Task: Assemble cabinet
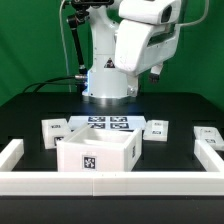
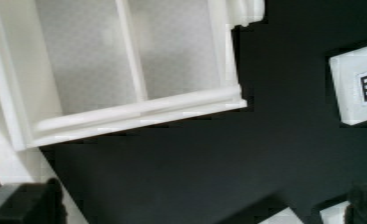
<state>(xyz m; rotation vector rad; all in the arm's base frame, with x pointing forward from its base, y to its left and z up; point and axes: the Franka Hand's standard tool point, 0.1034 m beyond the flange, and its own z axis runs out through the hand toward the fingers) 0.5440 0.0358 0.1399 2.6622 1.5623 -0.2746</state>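
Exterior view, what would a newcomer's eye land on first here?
The white robot arm looms at the back centre. Before it, the open-topped white cabinet body stands on the black table, a tag on its near face, with small tagged blocks flanking the marker board.

Bright even light; wrist view perhaps soft

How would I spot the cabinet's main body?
Find the robot's white base at the back of the black table. Just in front, past the flat marker board, stands the cabinet body: the biggest white piece, an open-topped box, unlike the small low blocks nearby.
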